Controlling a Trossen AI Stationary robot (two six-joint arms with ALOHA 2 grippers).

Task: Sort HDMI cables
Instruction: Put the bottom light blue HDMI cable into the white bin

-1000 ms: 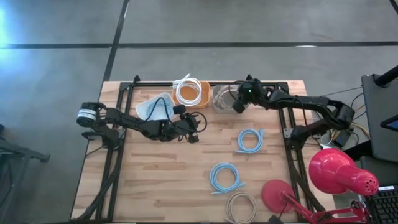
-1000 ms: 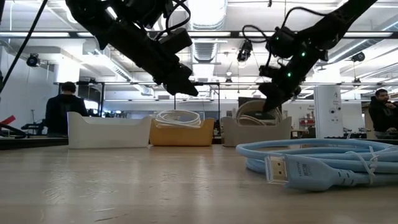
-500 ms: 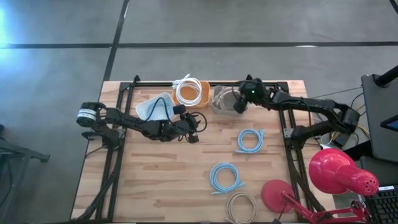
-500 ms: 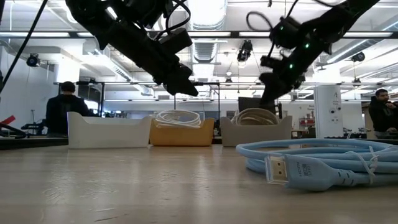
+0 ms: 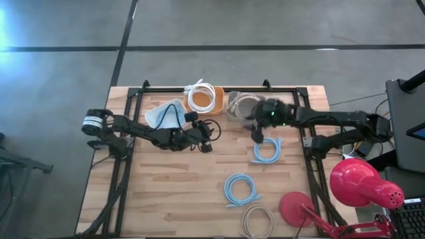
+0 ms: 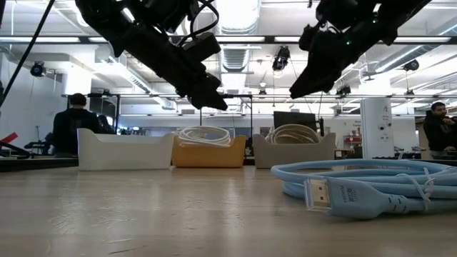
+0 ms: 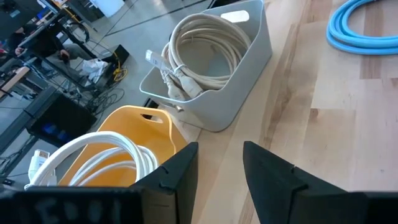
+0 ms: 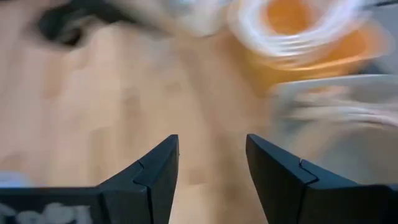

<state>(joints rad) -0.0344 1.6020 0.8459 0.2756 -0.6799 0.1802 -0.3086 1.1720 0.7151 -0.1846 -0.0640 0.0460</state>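
Three bins stand in a row along the back edge of the wooden slatted table (image 5: 166,192): the orange plastic bin (image 5: 204,99) in the middle holds a white coiled cable (image 5: 201,96). Left of the orange bin is the white bin (image 5: 165,114); right of it the grey bin (image 5: 239,105) holds a beige coiled cable (image 7: 199,46). In front of the grey bin lie two light blue coiled cables (image 5: 266,150) (image 5: 241,189), and nearer the front edge another beige coil (image 5: 257,220).

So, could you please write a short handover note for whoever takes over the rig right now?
Right gripper: open, empty, above the wooden table between the grey bin and the nearest light blue coiled cable.
Left gripper: open, empty, mid-table, in front of the orange bin.
Done: beige coils in the grey bin, white coils in the orange bin.
Left: two light blue coils, the second nearer the front, and one beige coil at the front edge.
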